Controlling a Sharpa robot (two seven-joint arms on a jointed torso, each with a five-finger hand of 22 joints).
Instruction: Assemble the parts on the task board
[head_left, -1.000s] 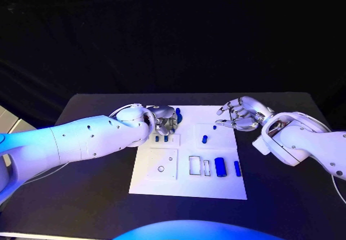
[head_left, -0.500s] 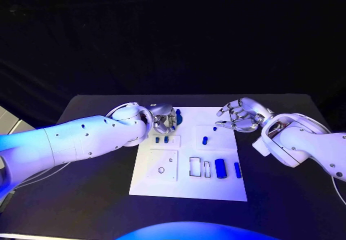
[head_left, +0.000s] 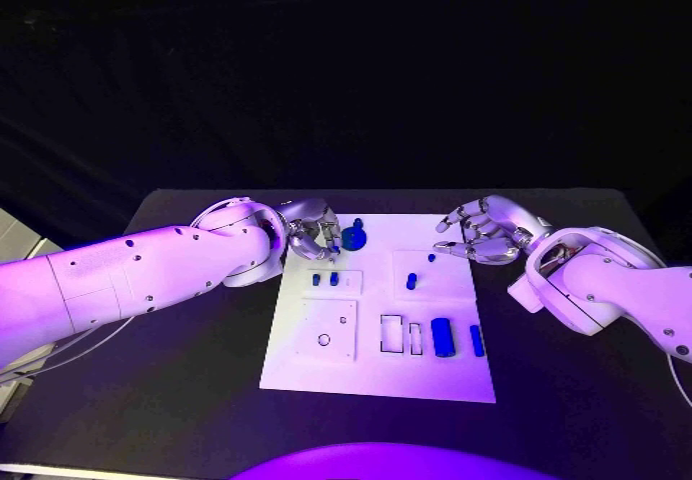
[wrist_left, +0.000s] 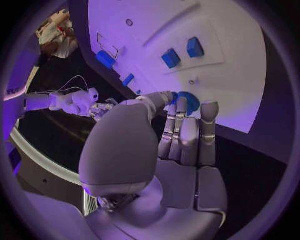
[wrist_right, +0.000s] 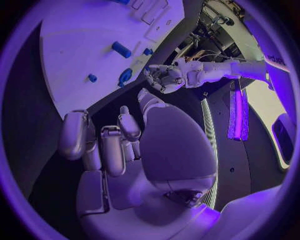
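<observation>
Reaching over the far left corner of the task board (head_left: 378, 370), the left hand (head_left: 312, 240) sits just beside a round blue part (head_left: 355, 238) in the head view; I judge it to be holding a small blue piece, though that is hard to tell from here. Counted on the board: one round part, two small blue blocks (head_left: 326, 280) near the left edge, one blue peg (head_left: 411, 281) and a smaller blue piece toward the right edge, and two blue bars (head_left: 441, 337) near the right edge further down. The right hand (head_left: 480, 232) hovers off the far right corner of the board, fingers loosely curled, holding nothing.

From the left wrist, the fingertips (wrist_left: 209, 107) are above the round part at the board's edge, pinching a small blue piece. The next move calls for placing that small piece.

From the right wrist, the right hand's fingers (wrist_right: 76, 134) are apart and bare above the table (wrist_right: 37, 165).
</observation>
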